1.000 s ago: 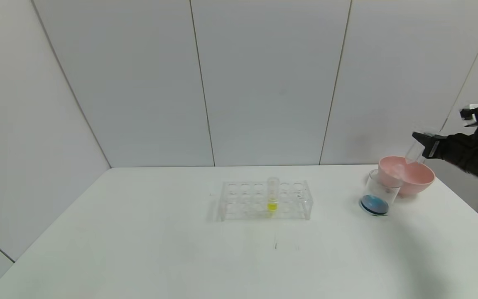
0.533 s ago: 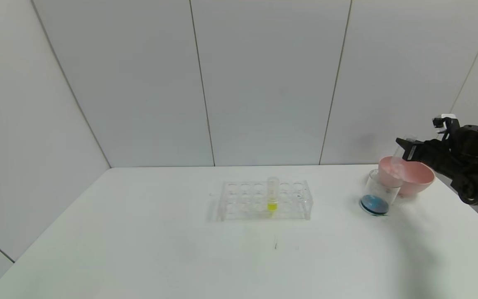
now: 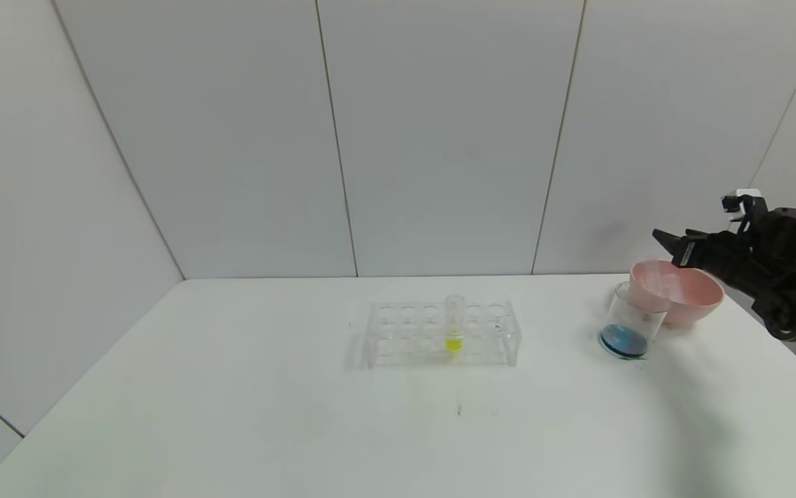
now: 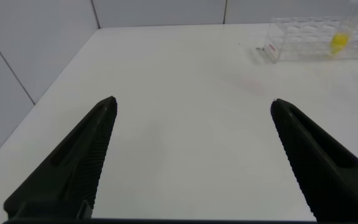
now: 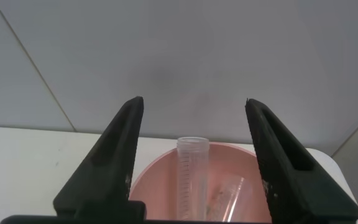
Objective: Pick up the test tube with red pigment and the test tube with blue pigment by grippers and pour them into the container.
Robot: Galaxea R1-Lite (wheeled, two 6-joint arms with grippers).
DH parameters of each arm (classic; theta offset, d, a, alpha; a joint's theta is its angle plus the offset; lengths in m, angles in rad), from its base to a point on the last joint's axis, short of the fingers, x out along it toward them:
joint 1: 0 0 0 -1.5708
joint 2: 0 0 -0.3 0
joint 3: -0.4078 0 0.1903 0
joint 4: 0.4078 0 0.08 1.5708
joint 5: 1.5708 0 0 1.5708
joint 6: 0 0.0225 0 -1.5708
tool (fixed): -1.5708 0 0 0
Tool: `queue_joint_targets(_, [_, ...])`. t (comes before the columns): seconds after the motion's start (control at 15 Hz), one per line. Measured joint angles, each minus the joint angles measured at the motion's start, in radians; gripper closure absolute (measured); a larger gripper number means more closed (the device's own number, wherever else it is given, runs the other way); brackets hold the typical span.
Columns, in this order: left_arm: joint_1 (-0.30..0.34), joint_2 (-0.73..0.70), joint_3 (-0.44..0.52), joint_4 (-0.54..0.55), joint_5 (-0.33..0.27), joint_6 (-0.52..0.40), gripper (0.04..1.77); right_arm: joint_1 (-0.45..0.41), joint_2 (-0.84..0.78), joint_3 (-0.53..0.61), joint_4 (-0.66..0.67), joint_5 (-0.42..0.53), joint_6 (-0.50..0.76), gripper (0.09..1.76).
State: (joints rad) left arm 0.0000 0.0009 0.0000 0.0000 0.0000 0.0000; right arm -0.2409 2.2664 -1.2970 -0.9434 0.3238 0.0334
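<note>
My right gripper [image 3: 667, 242] hovers just above the pink bowl [image 3: 689, 299], open and empty. In the right wrist view its gripper [image 5: 194, 102] frames an empty clear tube [image 5: 192, 180] that stands leaning in the bowl [image 5: 154, 186]. A second empty clear tube [image 5: 232, 199] lies beside it. No tube with red or blue liquid shows. The container [image 3: 629, 325], a clear beaker, stands touching the bowl's near-left side and holds dark blue liquid. My left gripper [image 4: 191, 102] is open and empty over the table's left part, outside the head view.
A clear many-holed rack [image 3: 442, 332] stands mid-table with one tube of yellow liquid [image 3: 454, 332] upright in it. Both show in the left wrist view, the rack [image 4: 303, 43] and the yellow tube [image 4: 339, 40]. The table's back edge runs close behind the bowl.
My right gripper came down and left over the pink bowl with a clear tube, then opened. The tube now rests in the bowl.
</note>
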Motion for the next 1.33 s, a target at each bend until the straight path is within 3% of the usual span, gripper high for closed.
queue_joint_targets(0.13, [0.000,0.000,0.000,0.000,0.000,0.000,0.05,0.028,-0.026,0.013,0.005,-0.013,0.001,0.53])
queue_joint_targets(0.4, [0.000,0.000,0.000,0.000,0.000,0.000,0.05,0.147,-0.076,0.044,0.006,-0.136,0.004,0.38])
queue_joint_targets(0.73, [0.000,0.000,0.000,0.000,0.000,0.000,0.05,0.270,-0.196,0.170,-0.009,-0.188,0.034,0.26])
queue_joint_targets(1.0, [0.000,0.000,0.000,0.000,0.000,0.000,0.05,0.269,-0.379,0.359,-0.080,-0.191,0.057,0.21])
queue_joint_targets(1.33, [0.000,0.000,0.000,0.000,0.000,0.000,0.05,0.221,-0.723,0.616,-0.184,-0.186,0.058,0.18])
